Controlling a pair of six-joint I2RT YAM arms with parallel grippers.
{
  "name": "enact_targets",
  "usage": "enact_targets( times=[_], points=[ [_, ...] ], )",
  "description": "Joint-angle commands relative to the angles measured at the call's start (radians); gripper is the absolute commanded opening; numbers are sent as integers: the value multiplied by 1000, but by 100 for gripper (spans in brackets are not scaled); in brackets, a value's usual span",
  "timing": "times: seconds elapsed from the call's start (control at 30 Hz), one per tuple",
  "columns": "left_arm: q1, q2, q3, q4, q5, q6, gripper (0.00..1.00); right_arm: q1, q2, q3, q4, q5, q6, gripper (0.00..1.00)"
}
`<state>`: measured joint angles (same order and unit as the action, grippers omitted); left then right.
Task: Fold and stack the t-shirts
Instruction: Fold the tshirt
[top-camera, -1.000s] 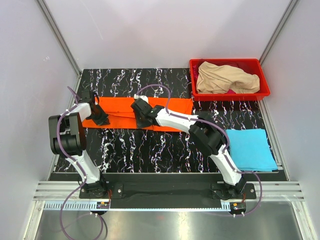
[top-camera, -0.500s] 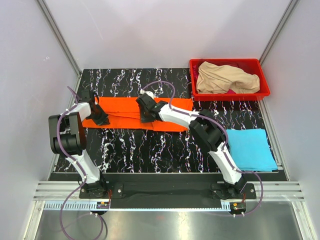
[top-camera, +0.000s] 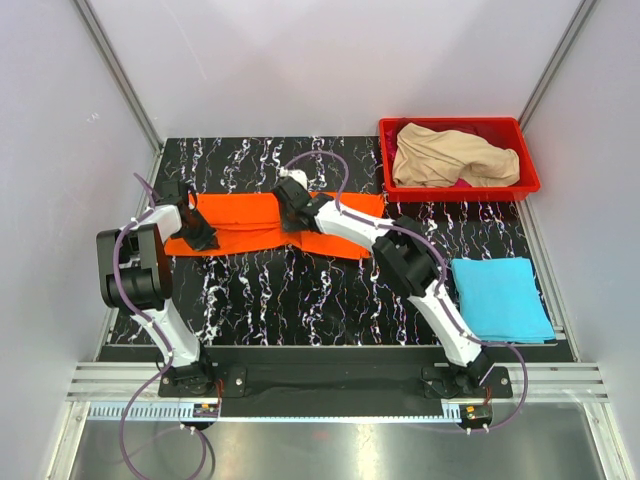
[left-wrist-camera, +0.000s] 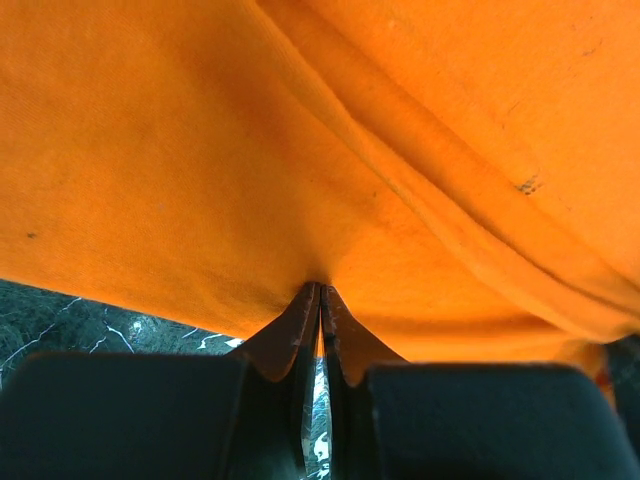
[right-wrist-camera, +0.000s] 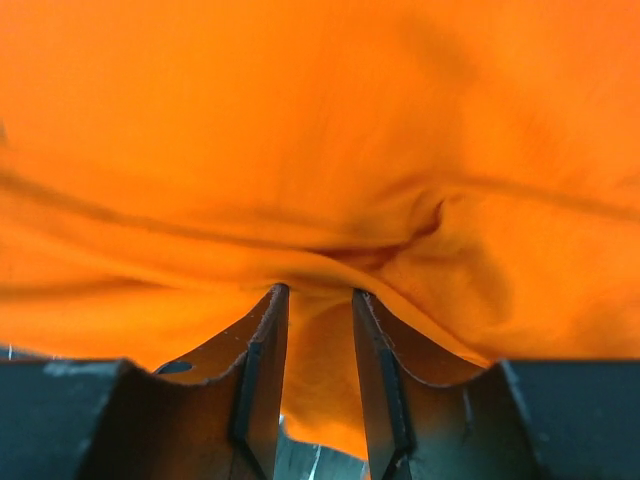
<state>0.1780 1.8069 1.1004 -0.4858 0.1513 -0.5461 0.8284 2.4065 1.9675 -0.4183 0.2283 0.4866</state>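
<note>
The bright orange t-shirt (top-camera: 240, 225) lies as a long strip across the back of the table. My left gripper (top-camera: 203, 238) is shut on its left end; in the left wrist view the jaws (left-wrist-camera: 320, 288) meet on a pinch of the orange cloth (left-wrist-camera: 300, 150). My right gripper (top-camera: 292, 220) is over the strip's middle. In the right wrist view its jaws (right-wrist-camera: 318, 292) stand apart with a fold of the orange cloth (right-wrist-camera: 320, 130) hanging in the gap. A folded light blue t-shirt (top-camera: 500, 297) lies at the right. A crumpled beige t-shirt (top-camera: 450, 155) fills the bin, with a bit of magenta cloth (top-camera: 462, 184) under it.
The red plastic bin (top-camera: 528, 170) stands at the back right corner. The table top (top-camera: 300, 300) is black marble-patterned, with metal rails along its sides and white walls behind. The right arm reaches diagonally across the table's middle.
My right gripper has moved toward the back of the table, drawing the shirt's near middle edge with it, and its jaws have widened. The left gripper has stayed put.
</note>
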Motion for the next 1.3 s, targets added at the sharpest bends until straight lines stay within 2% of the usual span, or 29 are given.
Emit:
enact_targets(
  times=[0.0, 0.13, 0.4, 0.6, 0.7, 0.8, 0.9, 1.07, 1.27],
  points=[
    [14, 34, -7, -10, -58, 38, 10, -54, 43, 172, -32, 88, -89, 40],
    [14, 31, -7, -10, -59, 40, 10, -51, 31, 223, -74, 43, -105, 40],
    [-12, -44, 39, -45, -78, 124, 11, -52, -185, -15, -82, 0, -103, 46],
    [-136, -101, 93, -36, -24, 141, 22, -144, -368, -226, -122, -132, -40, 53],
    [-239, -112, 102, 48, 20, 130, 27, -210, -483, -370, -122, -220, -39, 58],
    [-330, -46, 151, 105, 134, 114, 27, -293, -564, -501, -142, -421, -25, 59],
    [-394, 38, 211, 151, 210, 94, 26, -354, -628, -631, -119, -515, -23, 60],
    [-430, 161, 271, 110, 221, 92, 23, -406, -699, -806, 7, -625, 18, 58],
    [-454, 204, 253, 73, 200, 95, 22, -430, -689, -869, 61, -678, 40, 50]
  ],
)
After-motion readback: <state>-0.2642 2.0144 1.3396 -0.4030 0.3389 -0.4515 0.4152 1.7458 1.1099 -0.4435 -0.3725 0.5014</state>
